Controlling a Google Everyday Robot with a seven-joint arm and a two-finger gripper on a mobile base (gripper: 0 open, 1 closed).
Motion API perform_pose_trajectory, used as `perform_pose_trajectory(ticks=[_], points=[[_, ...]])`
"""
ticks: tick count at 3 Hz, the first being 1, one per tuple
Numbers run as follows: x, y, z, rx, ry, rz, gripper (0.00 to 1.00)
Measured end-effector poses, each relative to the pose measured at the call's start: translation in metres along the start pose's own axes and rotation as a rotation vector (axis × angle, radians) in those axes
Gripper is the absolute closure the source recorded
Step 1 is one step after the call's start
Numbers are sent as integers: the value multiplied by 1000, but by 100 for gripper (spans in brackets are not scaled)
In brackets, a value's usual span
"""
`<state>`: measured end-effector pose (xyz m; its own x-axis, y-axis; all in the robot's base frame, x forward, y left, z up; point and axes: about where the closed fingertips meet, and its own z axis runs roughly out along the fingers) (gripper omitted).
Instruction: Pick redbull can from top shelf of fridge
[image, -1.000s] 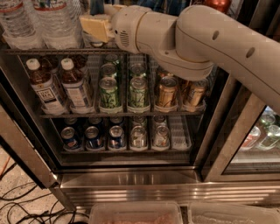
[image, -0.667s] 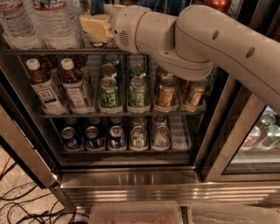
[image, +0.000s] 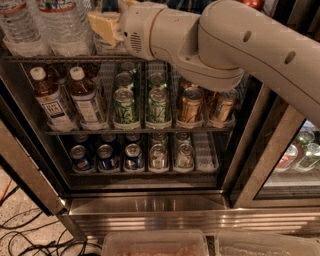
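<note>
Reaching in from 3 o'clock, the pale arm (image: 240, 45) is stretching across the upper part of the open fridge (image: 150, 205), its thick elbow sitting over the middle rack and its wrist pointing toward 10 o'clock. The claw (image: 105, 27) is sitting at about 11 o'clock, level with the top shelf (image: 45, 59), just beside the clear water bottles (image: 60, 25). I cannot tell whether it is open or closed. The redbull can is not showing clearly, as the claw and wrist are covering that stretch of the top shelf.

On the middle rack, two white-capped brown bottles (image: 50, 97) are standing at 9 o'clock, with green cans (image: 125, 105) at the centre and gold cans (image: 191, 105) toward 3 o'clock, partly under the arm. Blue cans (image: 107, 157) and silver cans (image: 158, 156) are lining the lowest rack. Every label is carrying print, but none of it is coming through legibly. Dark cables (image: 30, 240) are lying on the floor at 7 o'clock.
</note>
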<state>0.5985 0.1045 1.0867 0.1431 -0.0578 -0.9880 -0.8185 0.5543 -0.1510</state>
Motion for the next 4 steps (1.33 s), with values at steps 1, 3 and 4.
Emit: perform_pose_trajectory(ticks=[1,3,4], points=[[-8,9,0,-17,-3,-13,100],[-23,20,-2,-43,-14,-52,100],[-32,21,-8,-36,-31,-81,100]])
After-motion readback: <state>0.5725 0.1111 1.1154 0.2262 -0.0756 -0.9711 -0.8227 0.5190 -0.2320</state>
